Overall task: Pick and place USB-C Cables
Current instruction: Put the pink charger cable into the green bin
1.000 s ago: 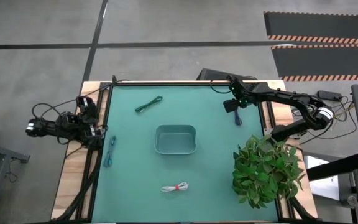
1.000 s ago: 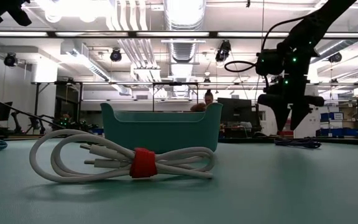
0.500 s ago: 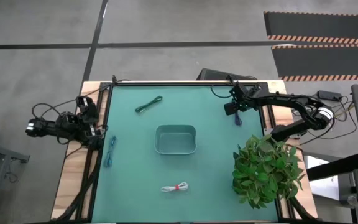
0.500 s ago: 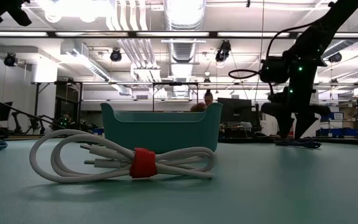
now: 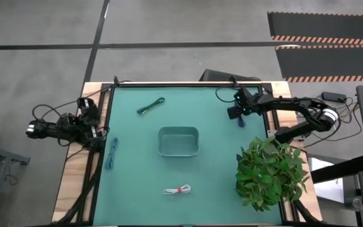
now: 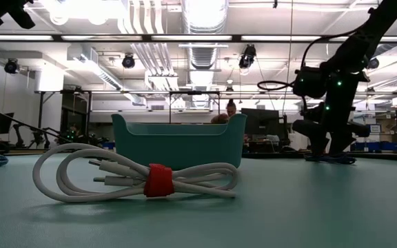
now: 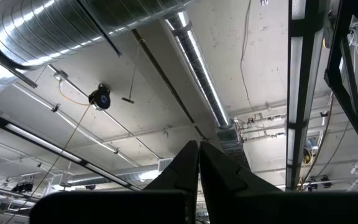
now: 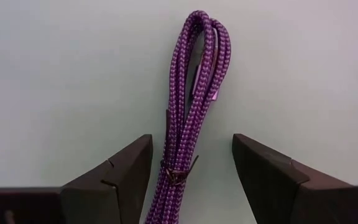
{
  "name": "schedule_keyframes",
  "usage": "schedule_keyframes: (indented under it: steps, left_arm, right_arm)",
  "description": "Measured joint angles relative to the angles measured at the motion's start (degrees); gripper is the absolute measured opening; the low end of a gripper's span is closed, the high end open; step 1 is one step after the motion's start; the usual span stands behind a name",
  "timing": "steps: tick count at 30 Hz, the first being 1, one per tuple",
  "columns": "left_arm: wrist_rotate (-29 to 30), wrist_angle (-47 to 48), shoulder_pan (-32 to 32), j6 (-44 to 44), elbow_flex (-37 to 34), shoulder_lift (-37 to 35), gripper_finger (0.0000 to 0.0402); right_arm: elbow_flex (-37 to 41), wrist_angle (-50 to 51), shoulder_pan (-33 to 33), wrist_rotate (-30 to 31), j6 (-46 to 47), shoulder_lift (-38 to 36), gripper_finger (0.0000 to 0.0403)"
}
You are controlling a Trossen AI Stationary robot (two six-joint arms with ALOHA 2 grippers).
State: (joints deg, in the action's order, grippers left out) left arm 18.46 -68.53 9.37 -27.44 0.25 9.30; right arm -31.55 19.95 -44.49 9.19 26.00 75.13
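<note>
Lower now than a second ago, my right end effector (image 8: pixel 191 180) has dropped from above the desk (image 5: pixel 213 170) to just over the purple cable (image 8: pixel 191 99) near the desk's far right edge. Its fingers (image 8: pixel 120 177) are spread, one on each side of the bundle, pinching nothing, so I judge the grasp comes next. The bundle lies flat, its long axis running straight away from my wrist, folded loop end farthest, tied end between my fingers. My left end effector (image 7: pixel 197 177), pressed together, waits off the desk's left edge. Green (image 5: pixel 150 106), teal (image 5: pixel 111 153) and white (image 5: pixel 178 190) cables lie around the tray (image 5: pixel 178 150).
</note>
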Motion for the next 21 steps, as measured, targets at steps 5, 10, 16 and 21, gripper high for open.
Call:
schedule_keyframes:
  steps: [5, 10, 16, 21]
  left_arm:
    - [0.0, 0.0, 0.0, 0.0, 0.0, 0.0, 0.0001]
    - [0.0, 0.0, 0.0, 0.0, 0.0, 0.0, 0.0001]
    - [0.0, 0.0, 0.0, 0.0, 0.0, 0.0, 0.0001]
    - [0.0, 0.0, 0.0, 0.0, 0.0, 0.0, 0.0001]
  right_arm:
    - [0.3, -0.1, 0.0, 0.0, -0.3, 0.6, 0.0213]
    - [0.2, -0.1, 0.0, -0.2, -0.3, 0.5, 0.0185]
    - [0.2, 0.0, 0.0, -0.3, 0.0, 0.6, 0.0127]
    - [0.2, 0.1, 0.0, -0.7, 0.7, 0.6, 0.0076]
